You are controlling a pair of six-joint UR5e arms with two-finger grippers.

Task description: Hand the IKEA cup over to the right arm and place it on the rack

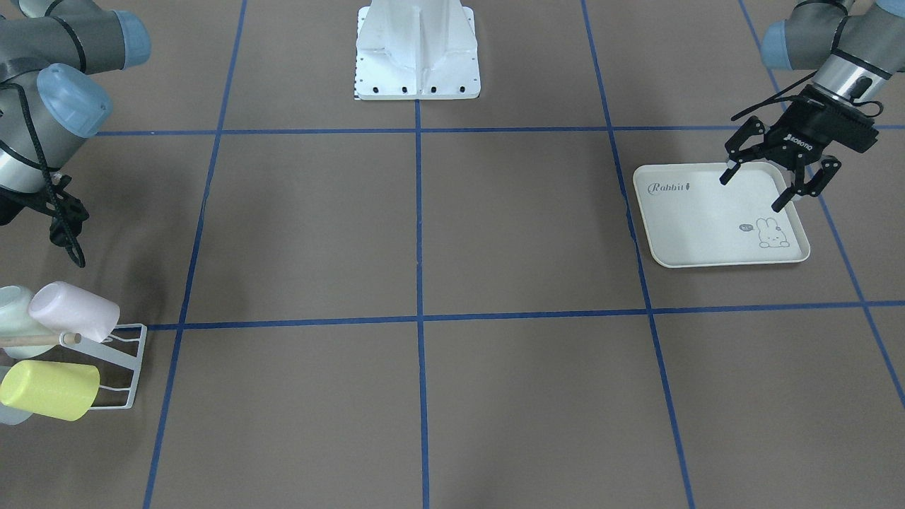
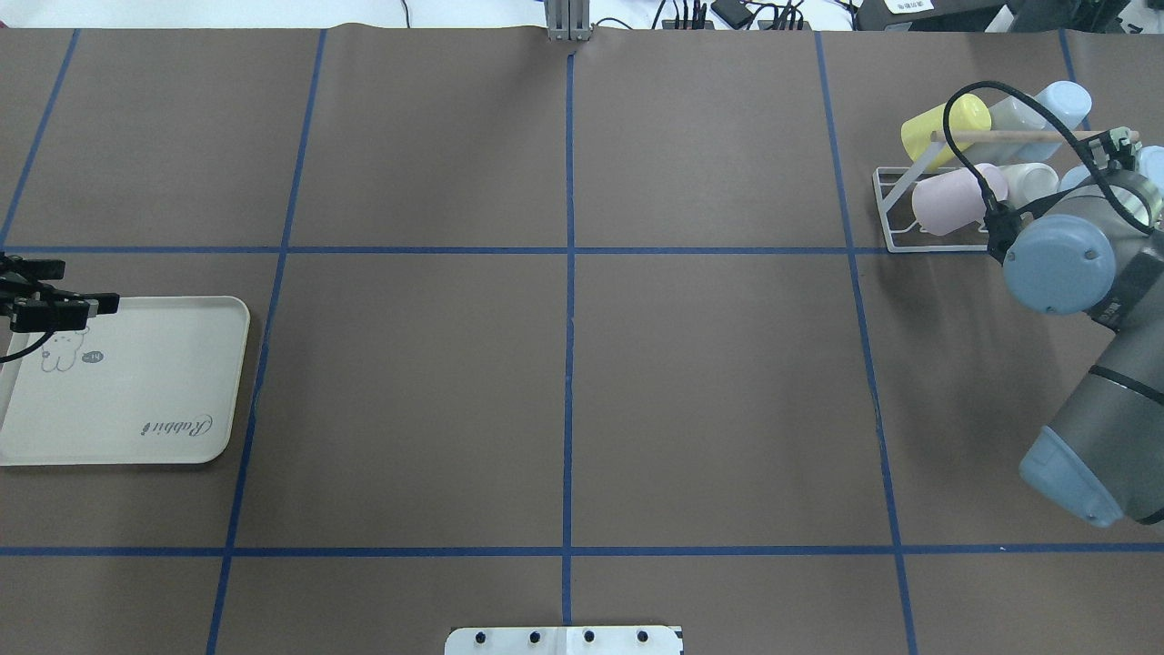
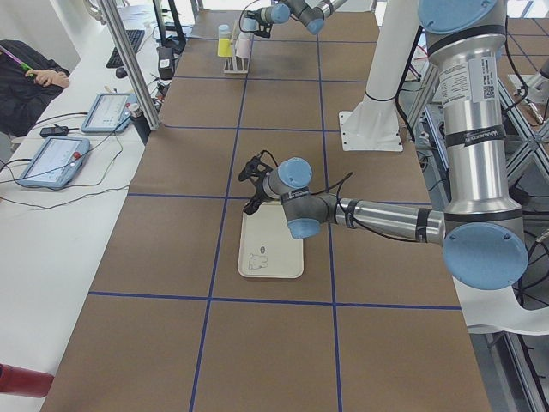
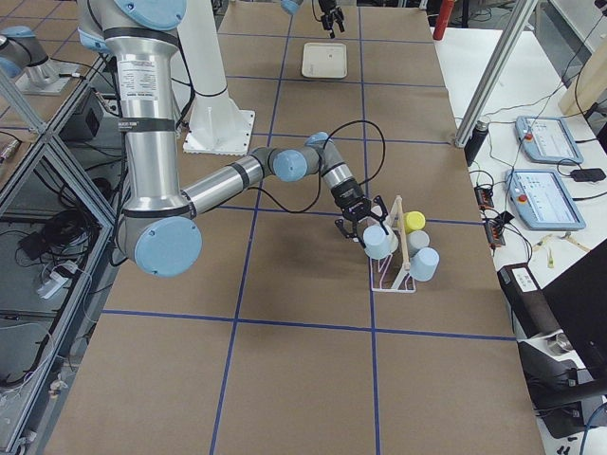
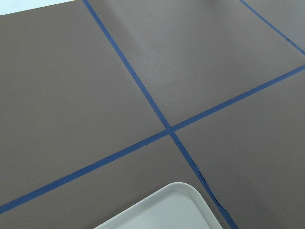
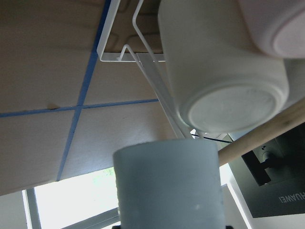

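**At the rack, a pale-blue cup awaited its prong**

Beside the white wire rack (image 1: 134,367) at the table's far right end, the right arm (image 2: 1109,400) had brought its right gripper (image 4: 353,223) close against the hanging cups. The pale-blue IKEA cup (image 6: 167,186) filled the lower middle of the wrist view, just beneath a white cup (image 6: 224,81) and the wooden dowel (image 6: 267,129). That position suggested a grip, and the fingers were indeed closed on the cup. A pink cup (image 1: 74,311) and a yellow cup (image 1: 49,390) already sat on the rack.

Well apart, the left gripper (image 1: 753,193) hung above the rabbit tray (image 1: 700,233), its fingers spread wide and holding nothing. The hand-over therefore looked finished, and placing was the step in hand.

The next move called for easing the cup onto a free prong, clear of its neighbours and the dowel. Only then should the fingers let go and draw away.
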